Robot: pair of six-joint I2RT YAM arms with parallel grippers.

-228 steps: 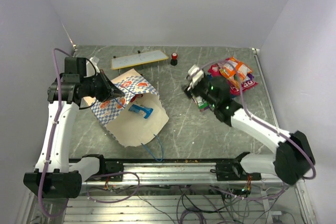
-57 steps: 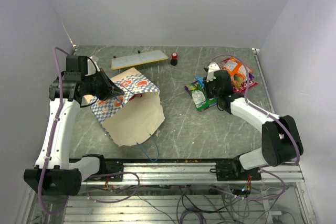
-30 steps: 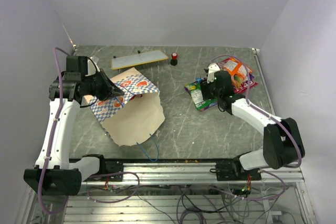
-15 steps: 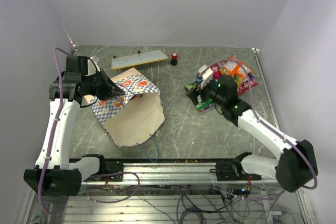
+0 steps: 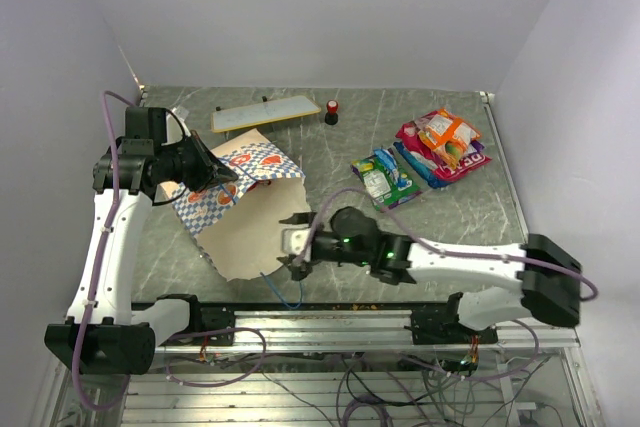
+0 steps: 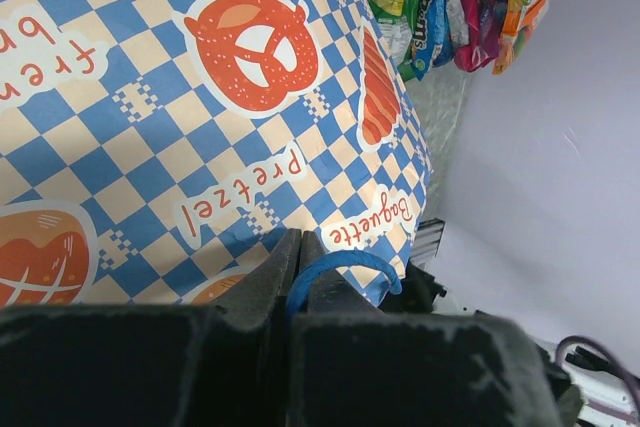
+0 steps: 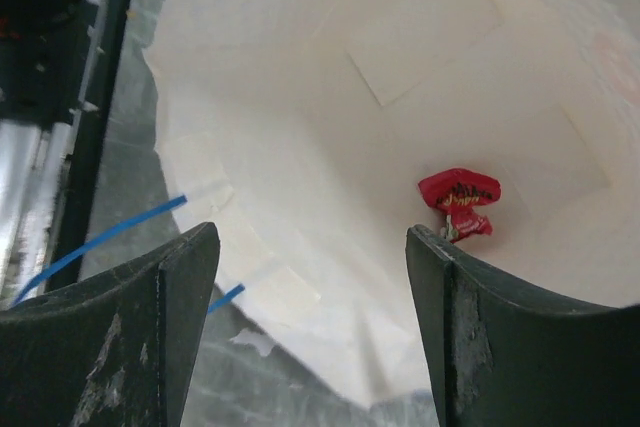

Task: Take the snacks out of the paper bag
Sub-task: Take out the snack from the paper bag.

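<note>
The paper bag (image 5: 250, 217) lies on its side, checkered top up and mouth toward the near edge. My left gripper (image 5: 226, 179) is shut on its blue cord handle (image 6: 345, 265), holding the top side (image 6: 200, 97) up. My right gripper (image 5: 296, 249) is open at the mouth, nothing between its fingers. In the right wrist view the open gripper (image 7: 310, 247) faces the cream lining (image 7: 330, 97), where a tiny red wrapper (image 7: 458, 203) lies deep inside. Other snacks are out on the table: green and blue packets (image 5: 385, 177), and a magenta and orange pile (image 5: 443, 143).
A flat white yellow-edged board (image 5: 265, 113) and a small red-and-black knob (image 5: 331, 111) sit at the back. The bag's second blue cord (image 5: 292, 290) trails toward the metal rail (image 5: 330, 322) at the near edge. Walls close in left, right and behind.
My right arm has swung from the snack pile on the right over to the bag's mouth, its jaws opening wider and empty. The left gripper and the bag have not moved.
</note>
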